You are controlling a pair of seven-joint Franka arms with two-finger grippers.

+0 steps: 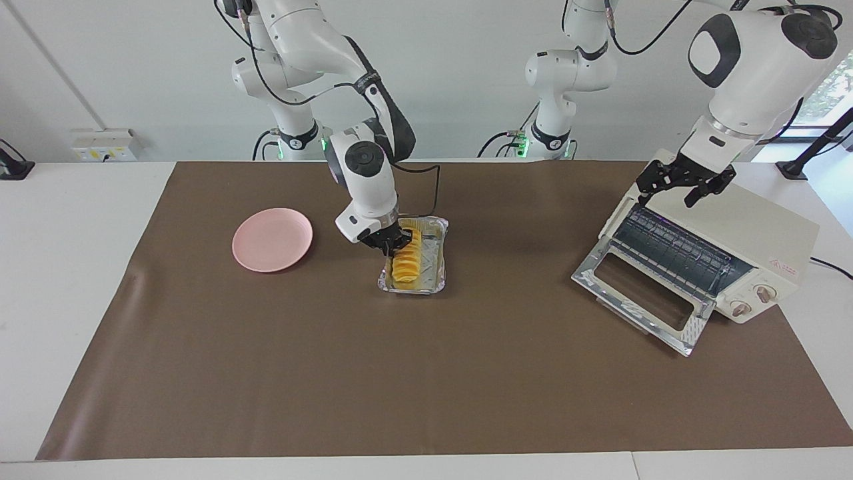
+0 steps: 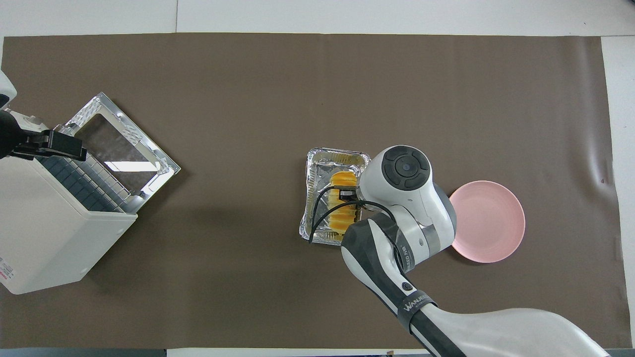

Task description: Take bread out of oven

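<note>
**Mia:** From the camera facing the robots, where is the long yellow-orange ridged bread [image 1: 407, 262]?

**Ben:** It lies in the crinkled silver foil tray [image 1: 434, 267] on the brown mat, out of the boxy cream-white toaster oven [image 1: 746, 250]. The oven sits at the left arm's end of the table with its shiny glass door [image 1: 641, 293] dropped open.

**Mia:** Who is at the bread?

**Ben:** The right gripper [image 1: 390, 241]. It is down near the middle of the loaf, on the side toward the round pink plate [image 1: 272, 239]. I cannot tell if its fingers are pinching the loaf or not.

**Mia:** And the left gripper [image 1: 686, 184]?

**Ben:** It waits up over the oven's top, fingers spread wide, holding nothing.

**Mia:** Now from the camera above?

**Ben:** The bread [image 2: 341, 206] runs long from near the robots to far from them, along the tray [image 2: 311, 198]. The right gripper [image 2: 347, 194] sits across that line. The plate [image 2: 488, 221] lies beside the tray, toward the right arm's end. So I think the right arm is the one to carry the loaf sideways to the plate.
</note>
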